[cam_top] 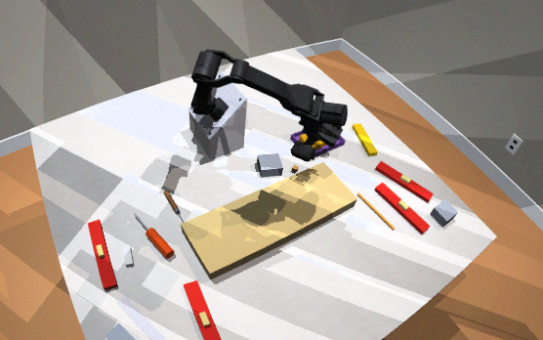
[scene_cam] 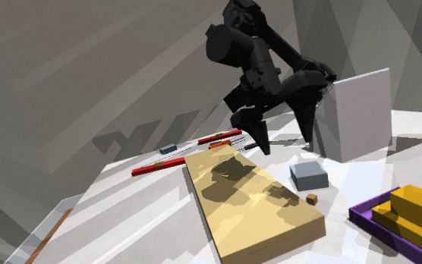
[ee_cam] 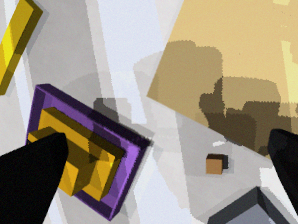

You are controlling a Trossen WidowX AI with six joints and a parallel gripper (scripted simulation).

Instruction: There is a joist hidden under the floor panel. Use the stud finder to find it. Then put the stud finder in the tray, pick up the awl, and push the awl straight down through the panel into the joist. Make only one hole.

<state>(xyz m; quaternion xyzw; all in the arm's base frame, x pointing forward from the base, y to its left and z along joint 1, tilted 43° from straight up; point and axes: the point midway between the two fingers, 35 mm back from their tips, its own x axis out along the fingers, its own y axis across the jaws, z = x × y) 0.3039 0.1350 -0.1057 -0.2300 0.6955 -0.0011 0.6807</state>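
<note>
The yellow stud finder (scene_cam: 407, 197) (ee_cam: 80, 145) lies in the purple tray (scene_cam: 364, 224) (ee_cam: 131, 159), partly hidden by the arm in the top view. My gripper (scene_cam: 288, 147) (ee_cam: 169, 141) is wide open with nothing between its fingers, above the table near the tray and the panel's near end. The tan floor panel (cam_top: 229, 244) (scene_cam: 258, 220) (ee_cam: 250, 45) lies flat, with arm shadows across it. The awl (cam_top: 171, 200) (scene_cam: 251, 146), with a brown handle and thin dark shaft, lies beside the panel's far-left corner in the top view, well away from the gripper.
A grey block (cam_top: 270, 164) (scene_cam: 309, 176) and small brown cube (cam_top: 295, 169) (ee_cam: 214, 166) lie between tray and panel. An orange screwdriver (cam_top: 160, 242) lies near the awl. A yellow bar (cam_top: 364, 139), pencil (cam_top: 376, 211) and several red levels lie around. The arm's base block (cam_top: 229, 132) stands behind.
</note>
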